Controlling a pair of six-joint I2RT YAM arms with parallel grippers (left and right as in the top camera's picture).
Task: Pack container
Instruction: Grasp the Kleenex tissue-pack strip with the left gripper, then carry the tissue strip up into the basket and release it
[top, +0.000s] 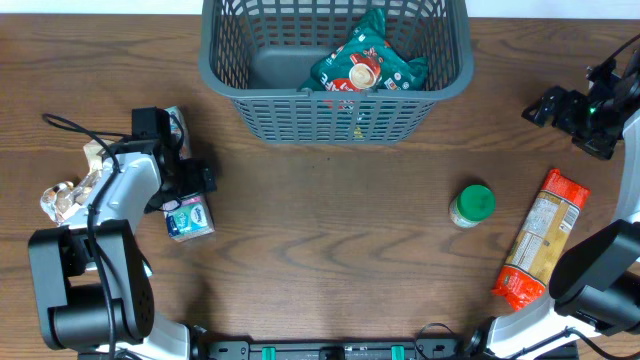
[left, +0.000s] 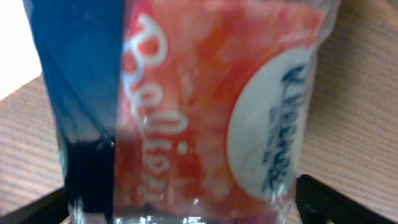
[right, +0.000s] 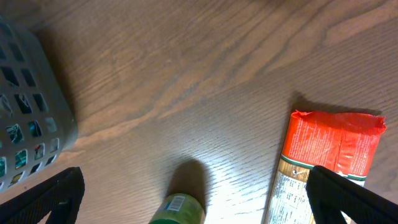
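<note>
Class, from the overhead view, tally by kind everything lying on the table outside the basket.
Jars: 1, the green-lidded jar
Packets: 4, the long orange packet, small blue-white packet, crinkled foil packet and pale packet, partly hidden
Total: 5

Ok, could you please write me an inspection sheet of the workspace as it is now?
surface: wooden table, no spill seen.
job's things: grey container at far centre, a green packet lying inside.
clutter: small packet, foil packet and half-hidden packet at the left; green-lidded jar and long orange packet at the right.
grippers: left gripper right at the small packet, grip cannot be told; right gripper open, holding nothing.
cables: black cable looping beside the left arm.
surroundings: nothing seen.
</note>
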